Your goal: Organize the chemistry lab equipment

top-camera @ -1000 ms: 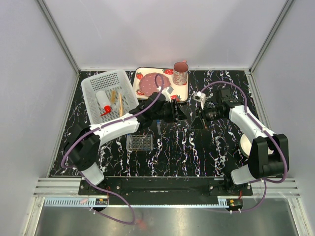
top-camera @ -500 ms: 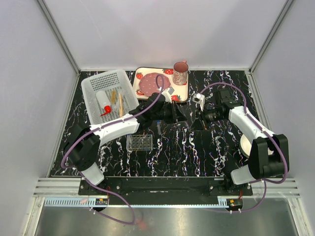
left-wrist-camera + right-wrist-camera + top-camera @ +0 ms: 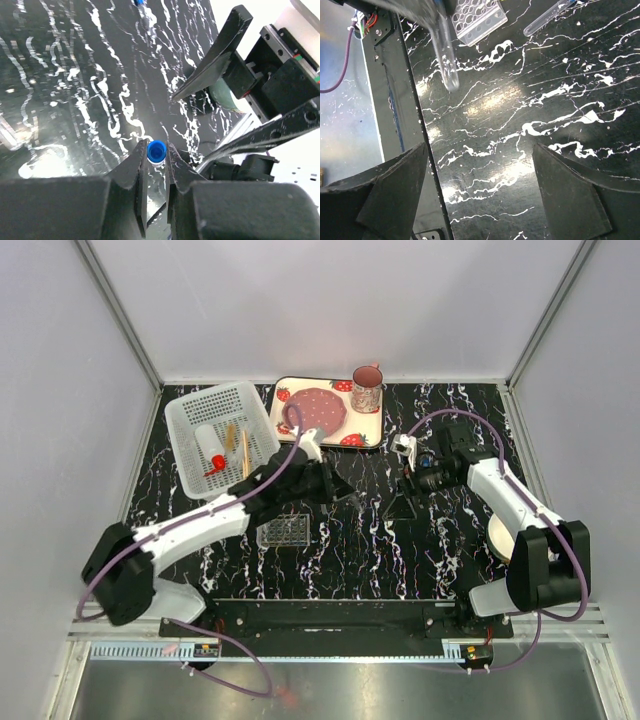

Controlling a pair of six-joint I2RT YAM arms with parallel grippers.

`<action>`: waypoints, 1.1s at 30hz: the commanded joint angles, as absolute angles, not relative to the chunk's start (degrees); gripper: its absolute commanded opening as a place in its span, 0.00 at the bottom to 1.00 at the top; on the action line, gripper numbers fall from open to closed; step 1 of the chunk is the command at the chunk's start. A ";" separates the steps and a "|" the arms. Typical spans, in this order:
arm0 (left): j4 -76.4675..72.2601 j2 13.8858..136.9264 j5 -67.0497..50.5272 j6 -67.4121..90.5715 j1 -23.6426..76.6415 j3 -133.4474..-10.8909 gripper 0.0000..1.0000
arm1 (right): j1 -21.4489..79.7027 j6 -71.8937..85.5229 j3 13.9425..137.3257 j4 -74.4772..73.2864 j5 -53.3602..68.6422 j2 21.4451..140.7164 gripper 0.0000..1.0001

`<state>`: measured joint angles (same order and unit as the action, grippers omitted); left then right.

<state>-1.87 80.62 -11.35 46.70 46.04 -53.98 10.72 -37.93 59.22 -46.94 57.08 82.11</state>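
While the clear grid rack [image 3: 283,530] sits nearest the bases, flat on the table [image 3: 360,560], the L gripper [image 3: 348,496] hangs approx. 2 o'clock from it, mid-table. L fingers [image 3: 131,175] are narrow, clamped on a blue-capped tube [image 3: 156,151]. The cap sits right betw. the pads and the clear body slants down toward the table. R gripper [image 3: 479,160] is at 3 o'clock of the L one, close but apart, w/ jaws spread wide. The held tube is at its 9 o'clock, outside its fingers. A second tube [image 3: 550,15] lies flat beyond the rack. Farther back at 10 o'clock, a white basket [image 3: 190,405] holds the red-capped bottle [image 3: 212,458] & wooden sticks [image 3: 244,452]. At 12 o'clock are the strawberry tray [image 3: 288,392] & mug [image 3: 367,388].
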 commanded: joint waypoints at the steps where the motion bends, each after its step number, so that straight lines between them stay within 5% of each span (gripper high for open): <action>1: 1.92 70.94 -0.63 41.32 46.23 -48.71 0.03 | 8.88 -42.27 61.08 -49.57 58.18 79.98 0.91; 15: 25.57 48.43 25.12 37.97 45.36 -35.07 0.04 | 7.82 -42.63 60.64 -48.78 55.81 80.77 0.95; 33: 23.12 49.48 27.25 35.95 39.81 -33.22 0.05 | 7.56 -42.80 60.29 -48.60 55.20 81.21 0.96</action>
